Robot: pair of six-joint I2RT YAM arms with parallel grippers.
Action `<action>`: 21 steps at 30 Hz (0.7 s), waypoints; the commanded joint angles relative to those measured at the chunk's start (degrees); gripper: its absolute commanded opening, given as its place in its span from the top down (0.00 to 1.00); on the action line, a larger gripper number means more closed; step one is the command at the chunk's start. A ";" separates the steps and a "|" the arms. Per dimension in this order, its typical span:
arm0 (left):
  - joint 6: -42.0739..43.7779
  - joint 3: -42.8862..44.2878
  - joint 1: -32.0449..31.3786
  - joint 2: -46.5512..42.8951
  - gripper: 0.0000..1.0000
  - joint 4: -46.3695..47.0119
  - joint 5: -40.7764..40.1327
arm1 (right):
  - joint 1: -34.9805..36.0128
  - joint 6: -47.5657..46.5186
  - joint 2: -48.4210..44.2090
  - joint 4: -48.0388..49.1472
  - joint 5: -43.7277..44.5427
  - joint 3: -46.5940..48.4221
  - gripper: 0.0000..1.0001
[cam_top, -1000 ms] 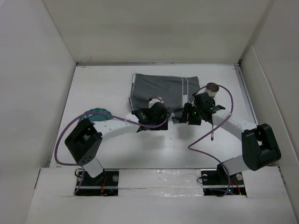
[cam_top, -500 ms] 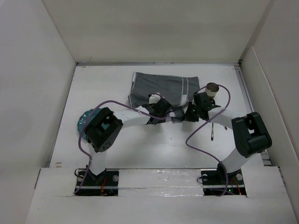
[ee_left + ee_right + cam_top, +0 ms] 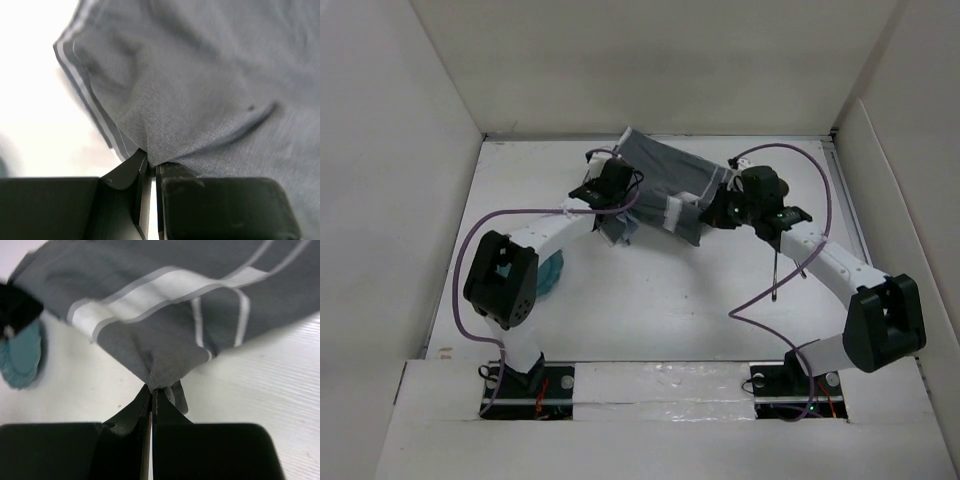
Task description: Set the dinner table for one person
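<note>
Between left gripper (image 3: 149,162) and right gripper (image 3: 151,389), each pinched tight on a corner, grey mat (image 3: 665,170) hangs over tabletop (image 3: 650,310) below (early days: mat not laid, nothing set yet).

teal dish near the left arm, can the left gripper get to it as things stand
Probably not: the left gripper is shut on the grey mat, and the teal dish sits close in, half hidden under that arm's own elbow.

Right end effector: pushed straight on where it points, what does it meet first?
The grey striped cloth mat: the right end effector is shut on its corner, so cloth lies directly ahead.
</note>
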 commanded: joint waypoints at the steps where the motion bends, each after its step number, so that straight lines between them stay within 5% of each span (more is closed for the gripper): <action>1: 8.97 4.27 3.56 1.63 1.00 -1.79 -6.17 | 2.21 -5.33 -0.66 -9.38 -4.76 0.74 1.00; 7: 16.19 20.79 5.58 12.08 1.00 -4.51 -6.80 | 11.88 -2.97 -0.05 -11.24 -16.56 3.10 1.00; 9: 17.35 32.43 8.63 16.20 0.98 -8.09 -2.96 | 19.84 0.27 2.57 -8.79 -22.51 6.77 1.00; 13: 17.60 35.75 11.46 16.67 0.61 -11.81 -0.65 | 25.07 3.36 7.50 -7.19 -26.41 10.39 0.97; 14: 17.87 35.75 12.25 16.06 0.35 -12.33 0.14 | 25.86 3.02 9.26 -8.67 -25.98 12.49 0.88; 16: 17.70 34.35 12.78 13.25 0.21 -14.00 -0.11 | 25.87 1.53 10.06 -10.70 -24.67 14.18 0.53; 19: 16.91 28.56 12.78 6.76 0.18 -14.98 -1.35 | 22.55 -0.23 8.05 -13.08 -20.19 15.15 0.39; 21: 16.03 21.27 12.78 -0.68 0.23 -14.10 -1.17 | 20.17 -1.46 5.78 -15.36 -17.99 15.15 0.39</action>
